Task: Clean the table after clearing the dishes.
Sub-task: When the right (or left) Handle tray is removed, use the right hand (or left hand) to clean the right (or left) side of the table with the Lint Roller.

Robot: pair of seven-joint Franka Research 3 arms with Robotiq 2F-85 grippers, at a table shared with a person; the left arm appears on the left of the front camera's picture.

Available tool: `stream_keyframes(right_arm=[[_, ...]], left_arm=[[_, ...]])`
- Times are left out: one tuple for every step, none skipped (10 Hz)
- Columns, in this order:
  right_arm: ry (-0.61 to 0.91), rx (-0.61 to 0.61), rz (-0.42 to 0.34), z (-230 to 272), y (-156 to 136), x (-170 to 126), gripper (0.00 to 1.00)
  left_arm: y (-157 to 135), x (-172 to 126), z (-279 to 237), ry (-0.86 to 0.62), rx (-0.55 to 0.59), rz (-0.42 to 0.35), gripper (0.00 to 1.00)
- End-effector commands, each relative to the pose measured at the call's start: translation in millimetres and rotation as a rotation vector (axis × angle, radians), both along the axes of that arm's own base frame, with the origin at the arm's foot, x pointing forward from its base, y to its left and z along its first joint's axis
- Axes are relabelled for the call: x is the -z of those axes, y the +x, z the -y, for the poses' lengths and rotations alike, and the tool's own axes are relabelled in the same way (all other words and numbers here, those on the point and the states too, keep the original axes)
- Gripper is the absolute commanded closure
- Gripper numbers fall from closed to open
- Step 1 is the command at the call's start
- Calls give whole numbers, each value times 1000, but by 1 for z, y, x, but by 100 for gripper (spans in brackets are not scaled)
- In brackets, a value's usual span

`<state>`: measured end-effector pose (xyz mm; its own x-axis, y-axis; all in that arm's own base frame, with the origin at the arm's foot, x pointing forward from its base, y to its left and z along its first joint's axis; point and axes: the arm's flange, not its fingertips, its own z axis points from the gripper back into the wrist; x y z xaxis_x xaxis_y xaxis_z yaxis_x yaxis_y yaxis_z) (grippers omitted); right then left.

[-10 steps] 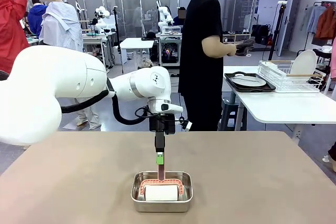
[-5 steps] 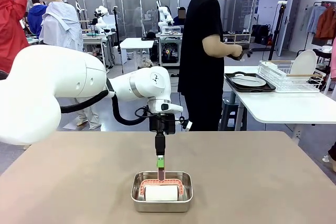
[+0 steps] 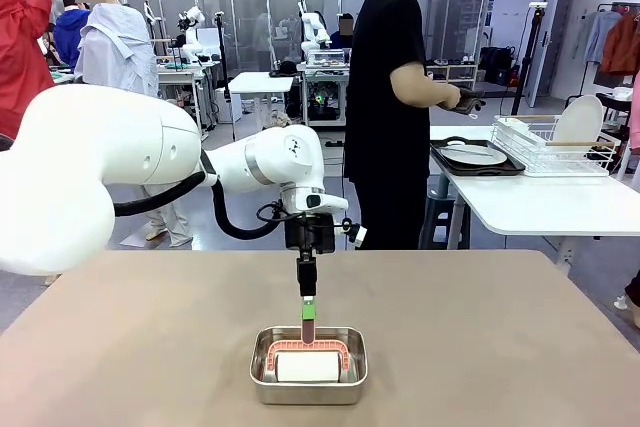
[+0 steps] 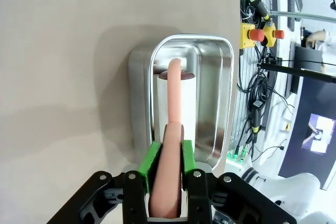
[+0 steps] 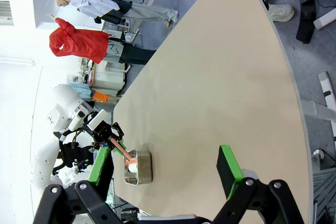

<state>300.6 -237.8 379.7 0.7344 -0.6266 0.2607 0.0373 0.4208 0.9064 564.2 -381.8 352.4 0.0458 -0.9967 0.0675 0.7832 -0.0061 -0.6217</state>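
Observation:
The beige table (image 3: 480, 327) holds a small steel pan (image 3: 308, 379) near its front edge, with a white roller (image 3: 308, 368) on a pink frame lying in it. My left gripper (image 3: 308, 309) is tilted over the pan. In the left wrist view the left gripper (image 4: 168, 153) is shut on the roller's pink handle (image 4: 174, 93). My right gripper (image 5: 165, 169) is open, off the table's side, with nothing between its pads. On the white side table, a dark tray (image 3: 475, 159) carries a white plate (image 3: 472, 154).
A person in black (image 3: 385, 97) stands beyond the far edge, hands at the white side table (image 3: 540, 202). A wire dish rack (image 3: 555, 145) there holds an upright white plate (image 3: 578, 119). Bare tabletop lies all around the pan.
The person has shifted slightly right, hands moving toward the rack. My left gripper keeps its hold on the handle and has hardly moved.

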Motion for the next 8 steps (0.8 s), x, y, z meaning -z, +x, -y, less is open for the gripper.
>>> stream_keyframes(right_arm=[[10, 5, 12, -1, 0, -2, 0], [10, 5, 12, -1, 0, -2, 0], [10, 5, 12, -1, 0, -2, 0], [10, 5, 12, -1, 0, -2, 0], [10, 5, 12, -1, 0, -2, 0], [10, 5, 12, -1, 0, -2, 0], [10, 5, 12, -1, 0, -2, 0], [10, 5, 12, -1, 0, -2, 0]], left_arm=[[-8, 0, -7, -19, -1, -3, 100], [-8, -3, -8, -7, -6, -2, 100], [-7, -12, -10, -1, -22, 8, 100], [-6, -27, -14, 23, -54, 2, 98], [-6, -50, -21, 23, -109, 13, 88], [-5, -81, -37, 11, -183, 45, 88], [-1, -106, -57, 28, -289, 58, 88], [2, -126, -81, 34, -391, 74, 88]])
